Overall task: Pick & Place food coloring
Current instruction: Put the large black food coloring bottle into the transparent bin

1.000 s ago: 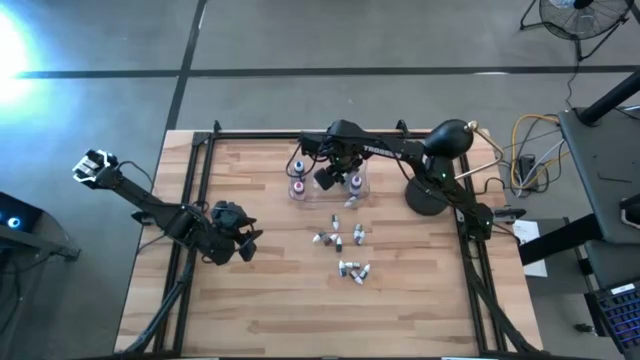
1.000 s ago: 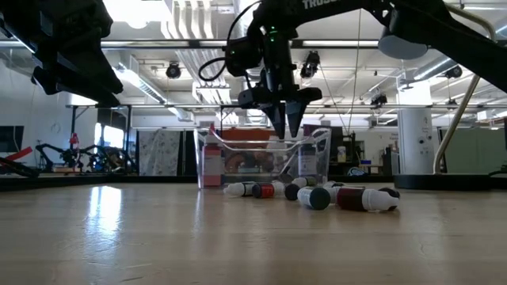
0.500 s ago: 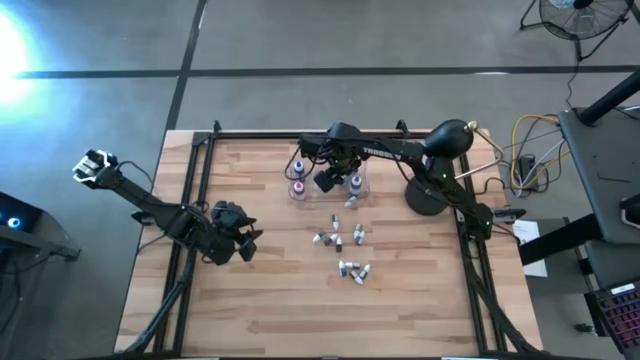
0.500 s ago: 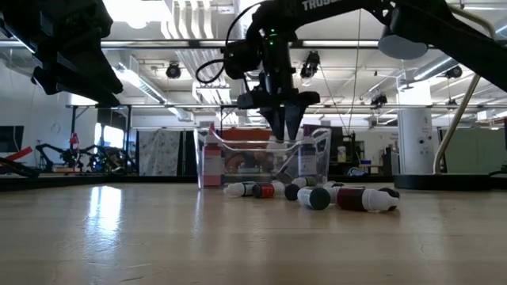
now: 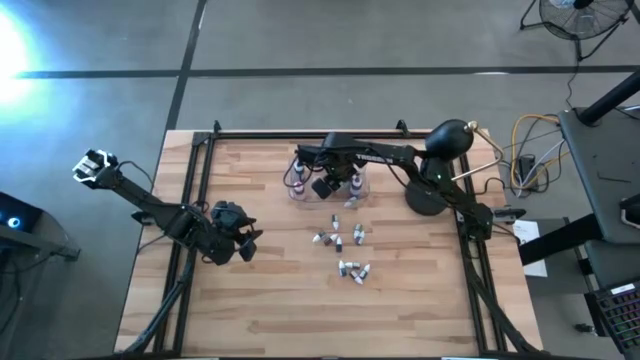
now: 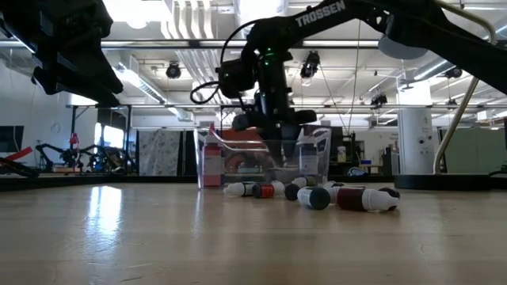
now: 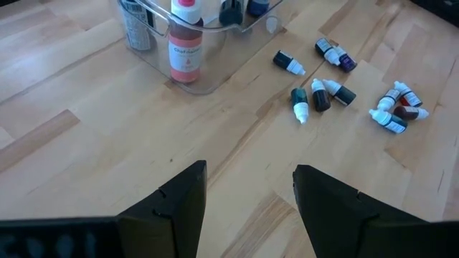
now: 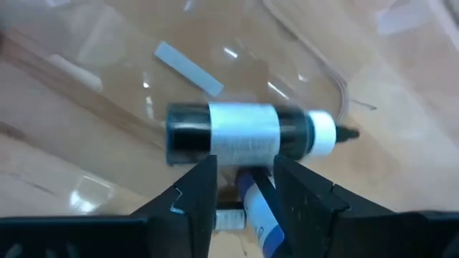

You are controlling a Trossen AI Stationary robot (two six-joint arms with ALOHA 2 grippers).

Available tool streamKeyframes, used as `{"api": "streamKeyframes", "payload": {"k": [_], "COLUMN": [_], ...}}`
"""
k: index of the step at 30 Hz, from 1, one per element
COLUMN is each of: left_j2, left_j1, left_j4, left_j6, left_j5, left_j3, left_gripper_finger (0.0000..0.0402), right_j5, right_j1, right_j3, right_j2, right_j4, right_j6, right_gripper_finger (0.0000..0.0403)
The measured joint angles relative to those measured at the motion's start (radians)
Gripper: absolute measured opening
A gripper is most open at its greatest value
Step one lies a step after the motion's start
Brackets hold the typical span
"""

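Note:
My right gripper [image 5: 325, 183] points down inside the clear plastic box [image 6: 318, 154] at the table's far middle, its fingers [image 8: 245, 168] apart. A dark food coloring bottle with a white label and white cap [image 8: 244, 136] lies across the view just past the fingertips. A blue bottle [image 8: 258, 204] shows in the gap between them. Several more food coloring bottles [image 5: 340, 240] lie loose on the wood in front of the box [image 6: 317, 195]. My left gripper [image 5: 247, 240] waits open at the table's left [image 7: 249, 172]. My right gripper's fingertips [image 8: 201, 172] stand right at the dark bottle's labelled middle [image 8: 244, 154], coming from above with the bottle lying across them. Whether they touch it I cannot tell. The bottle is not pinched between the fingers.
A taller pink bottle [image 7: 185, 43] stands upright in the box's left end, and other bottles stand at its right end [image 5: 355, 183]. Black frame rails [image 5: 195, 200] run along the table's sides. Bare wood [image 5: 300, 310] lies near the front edge.
My right gripper has gone down, from above the box's rim to inside the box. The loose bottles on the table have stayed where they were.

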Motion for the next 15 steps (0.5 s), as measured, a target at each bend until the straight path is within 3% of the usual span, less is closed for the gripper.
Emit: {"api": "streamKeyframes", "payload": {"k": [6, 15], "left_j2": [0.0, 0.0], "left_j1": [0.0, 0.0], "left_j4": [0.0, 0.0], "left_j6": [0.002, -0.003], "left_j5": [0.0, 0.0], "left_j3": [0.0, -0.01], "left_gripper_finger": [0.0184, 0.0184], "right_j5": [0.047, 0.044], "right_j1": [-0.001, 0.033], "right_j3": [-0.003, -0.018], "right_j2": [-0.002, -0.002], "right_j4": [0.017, 0.017], "right_j6": [-0.082, -0.696], "right_gripper_finger": [0.014, 0.0163]}}
